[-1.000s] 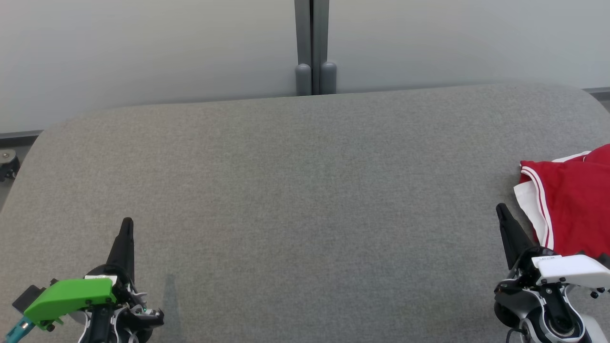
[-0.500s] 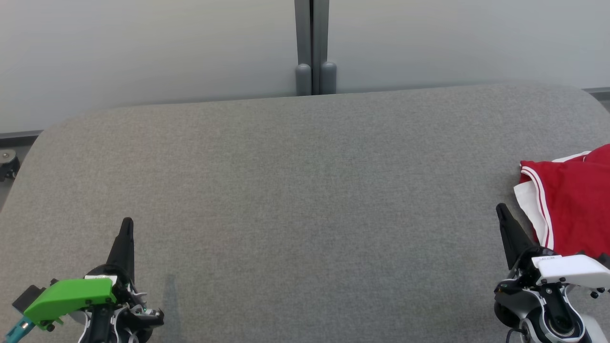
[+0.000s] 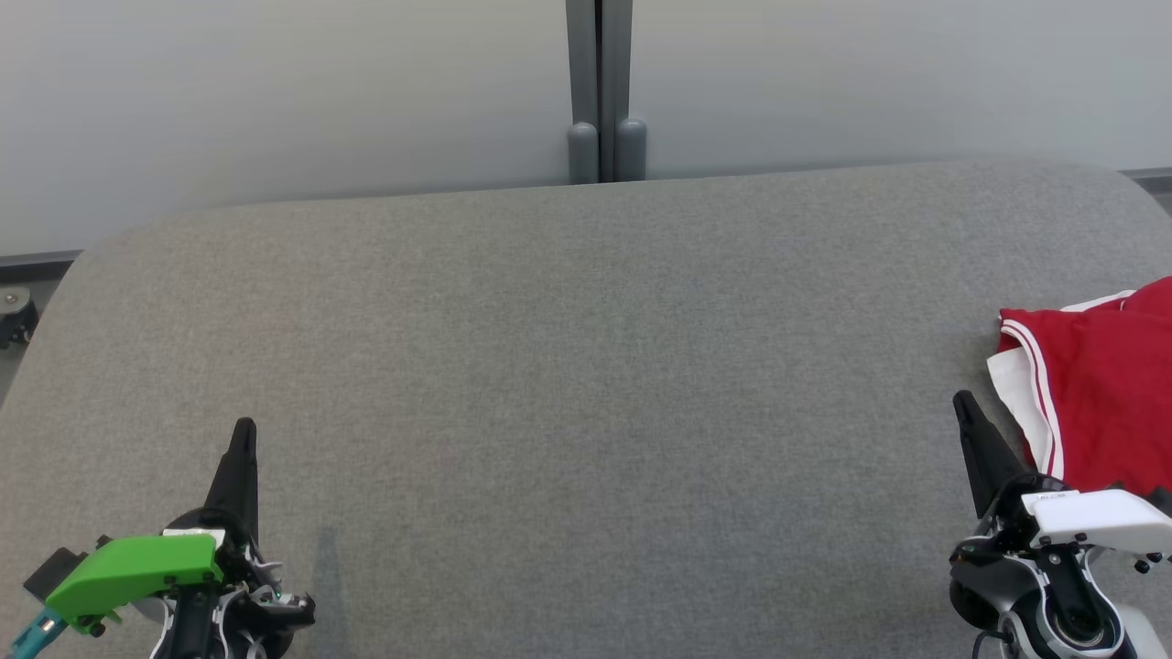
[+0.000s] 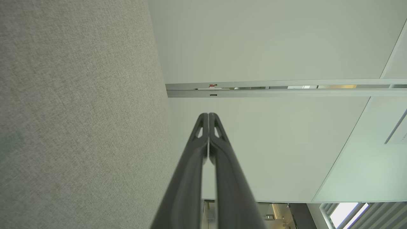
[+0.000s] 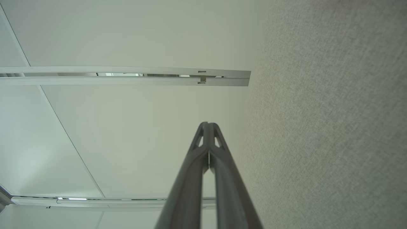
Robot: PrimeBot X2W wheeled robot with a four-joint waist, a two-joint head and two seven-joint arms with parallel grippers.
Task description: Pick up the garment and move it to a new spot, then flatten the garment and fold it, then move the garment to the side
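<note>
Left gripper (image 3: 244, 437), lower left in the head view, and right gripper (image 3: 963, 407), lower right just beside the red garment (image 3: 1103, 394) cropped by the right edge, sit closed and empty, seemingly parked; each wrist view shows its fingers pressed together on nothing.

You have soft, even light and sharp focus across the surface (image 3: 586, 384). A faint shadow lies beside your left claw (image 3: 244, 430); wrist views blur near the lens.
</note>
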